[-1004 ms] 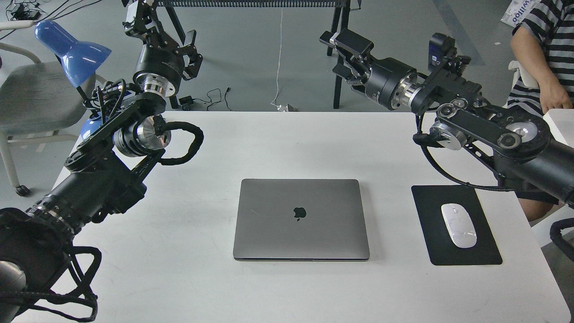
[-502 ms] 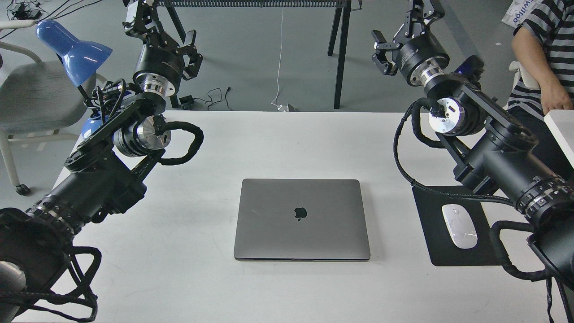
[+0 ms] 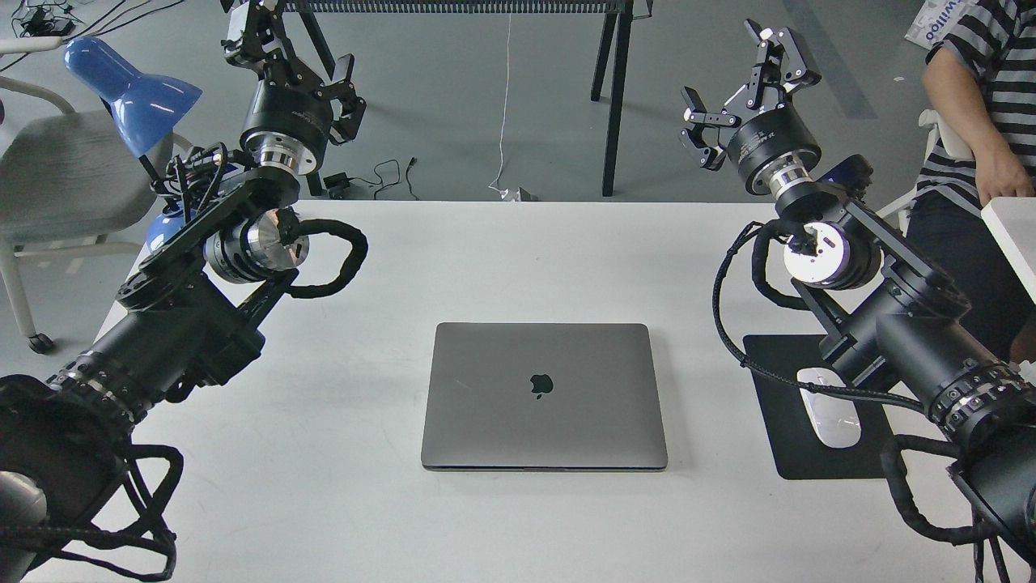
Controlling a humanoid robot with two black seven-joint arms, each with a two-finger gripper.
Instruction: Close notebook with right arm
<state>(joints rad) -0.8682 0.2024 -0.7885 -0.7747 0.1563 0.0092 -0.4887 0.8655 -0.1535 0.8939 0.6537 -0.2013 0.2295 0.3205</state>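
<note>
Notebook [image 3: 544, 395] lies flat, lid down, job looks done, and the right gripper [image 3: 740, 85] hangs released above the table's [image 3: 518, 259] far edge, needing only to park.

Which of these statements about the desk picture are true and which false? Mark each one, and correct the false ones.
1. The notebook lies shut, lid down. True.
2. The right gripper is pressing on the lid. False: it is raised beyond the table's far edge, fingers spread, holding nothing.
3. A white mouse lies on the black mouse pad. True.
4. The blue lamp stands to the right of the notebook. False: it stands at the left.
5. The left gripper holds the notebook. False: it is raised far from it.
</note>
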